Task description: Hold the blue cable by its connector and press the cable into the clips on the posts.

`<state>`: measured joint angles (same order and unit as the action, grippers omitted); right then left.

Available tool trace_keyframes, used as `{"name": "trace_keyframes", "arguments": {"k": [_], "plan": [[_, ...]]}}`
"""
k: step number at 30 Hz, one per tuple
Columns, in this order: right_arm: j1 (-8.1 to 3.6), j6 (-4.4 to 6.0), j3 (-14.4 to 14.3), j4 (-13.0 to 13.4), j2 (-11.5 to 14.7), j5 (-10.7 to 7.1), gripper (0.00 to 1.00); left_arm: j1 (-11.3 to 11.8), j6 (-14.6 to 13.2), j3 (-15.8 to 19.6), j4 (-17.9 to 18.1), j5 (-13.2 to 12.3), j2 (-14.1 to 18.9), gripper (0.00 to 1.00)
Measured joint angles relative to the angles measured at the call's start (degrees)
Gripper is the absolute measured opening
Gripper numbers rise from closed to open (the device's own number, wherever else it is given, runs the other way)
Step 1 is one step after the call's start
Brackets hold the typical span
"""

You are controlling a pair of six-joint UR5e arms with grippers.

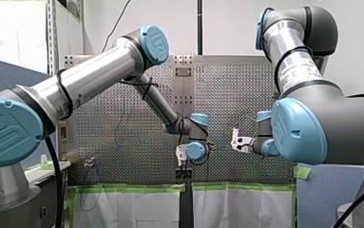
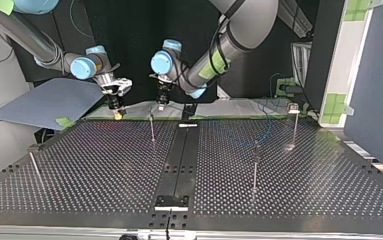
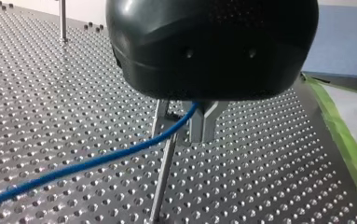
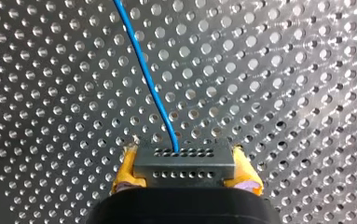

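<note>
Left wrist view: left gripper, metal fingers apart, thin blue cable running between them, above slim steel post. Right wrist view: right gripper clamped on grey perforated connector. Seating appears pending; next, press cable down onto post.

You are looking at a perforated table split by a black centre strip, with green tape running along its edge. At the top view's left, a blue-grey sheet lies just past the table. In the front view, white sheets are taped along the table's lower edge.
</note>
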<state>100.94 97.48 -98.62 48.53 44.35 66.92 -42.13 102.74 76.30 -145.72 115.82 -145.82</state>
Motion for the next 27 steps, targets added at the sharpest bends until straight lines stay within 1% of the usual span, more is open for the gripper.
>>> {"name": "trace_keyframes", "arguments": {"k": [3, 10, 22, 27], "plan": [[0.00, 0.00, 0.1, 0.0, 0.0, 0.30, 0.00, 0.4, 0.0, -0.4, 0.0, -0.6, 0.0, 0.02], [0.01, 0.00, 0.7, 0.0, 0.0, 0.41, 0.00, 1.3, 0.1, -1.4, -0.1, -1.7, 0.0, 0.02], [-0.02, 0.00, 1.5, 0.0, 0.0, 0.41, 0.00, 2.3, 0.2, -1.6, -0.1, -2.5, 0.0, 0.02], [-0.01, 0.00, 1.8, 0.0, 0.0, 0.42, 0.00, 2.8, 0.4, -2.3, -0.3, -2.8, 0.0, 0.02]]}}
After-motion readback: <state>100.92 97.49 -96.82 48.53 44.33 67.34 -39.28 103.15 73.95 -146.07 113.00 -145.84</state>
